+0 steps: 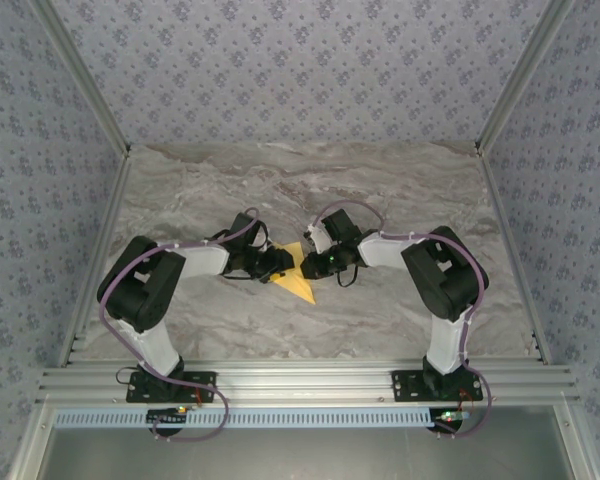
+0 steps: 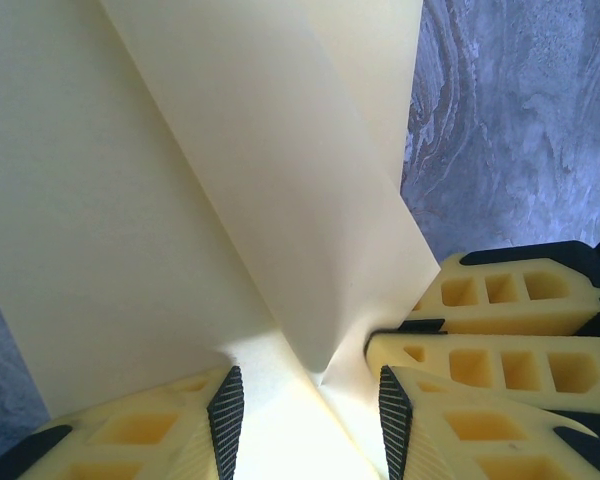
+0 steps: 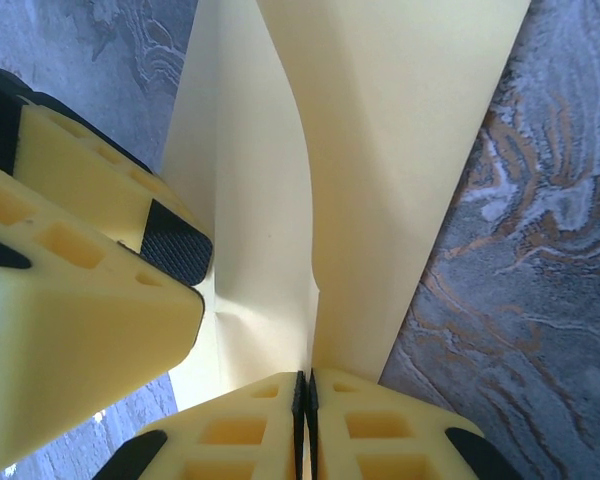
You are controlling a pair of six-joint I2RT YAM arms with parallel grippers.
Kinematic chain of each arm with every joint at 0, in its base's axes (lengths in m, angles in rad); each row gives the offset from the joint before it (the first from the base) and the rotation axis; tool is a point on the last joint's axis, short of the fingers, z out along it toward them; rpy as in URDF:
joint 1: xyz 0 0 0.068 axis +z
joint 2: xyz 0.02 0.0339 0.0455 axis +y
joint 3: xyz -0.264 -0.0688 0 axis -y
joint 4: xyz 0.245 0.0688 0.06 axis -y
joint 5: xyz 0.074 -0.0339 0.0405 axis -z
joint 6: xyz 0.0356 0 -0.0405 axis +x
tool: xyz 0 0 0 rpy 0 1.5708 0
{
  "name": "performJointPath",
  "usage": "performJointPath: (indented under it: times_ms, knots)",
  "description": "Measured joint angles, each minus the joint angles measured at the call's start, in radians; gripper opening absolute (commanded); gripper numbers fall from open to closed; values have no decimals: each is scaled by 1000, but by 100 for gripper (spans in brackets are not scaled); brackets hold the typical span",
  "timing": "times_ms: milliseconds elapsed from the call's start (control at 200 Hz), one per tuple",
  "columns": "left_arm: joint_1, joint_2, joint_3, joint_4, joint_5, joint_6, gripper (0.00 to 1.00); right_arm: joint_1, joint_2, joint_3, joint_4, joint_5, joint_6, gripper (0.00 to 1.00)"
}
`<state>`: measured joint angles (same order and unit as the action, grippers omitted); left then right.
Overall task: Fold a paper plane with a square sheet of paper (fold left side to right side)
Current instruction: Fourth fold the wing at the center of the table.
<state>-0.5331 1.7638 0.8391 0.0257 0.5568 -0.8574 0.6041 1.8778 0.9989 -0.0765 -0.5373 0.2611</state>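
**A:** Where was the thin yellow-orange square sheet of paper (image 1: 300, 283)?

**B:** Near the middle of the grey marbled table (image 1: 380, 190). It was partly folded, with one flap standing up off the table instead of lying flat.

**A:** What held the flap up?

**B:** The right gripper (image 3: 305, 395), I'd say. Its yellow fingers were pressed together with no gap. The raised crease ran straight into the seam between them, so the paper looked pinched there, just above the table.

**A:** Why pinch at that spot?

**B:** My guess is that holding the end of the crease fixed the line about which the left side could swing over to the right. It would also have stopped so thin a sheet from sliding on the smooth table.

**A:** And the left gripper (image 2: 310, 395)?

**B:** Its jaws stood apart, with one black ribbed pad (image 2: 227, 410) on either side of the crease. It sat low over the table, almost tip to tip with the right one. I saw neither pad biting the paper, so I took it as straddling the crease and not clamped on it.

**A:** To what end?

**B:** Probably it was ready to press the fold down or run along it. The fold wasn't flat, so the plane looked far from finished. If the two grippers pulled apart, the soft sheet could have buckled or torn.
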Motion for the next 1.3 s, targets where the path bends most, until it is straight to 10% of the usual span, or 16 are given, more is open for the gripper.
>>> performJointPath:
  times_ms: [1299]
  knots:
    - [0,0,2,-4,0,3,43,22,0,30,-71,68,-45,11]
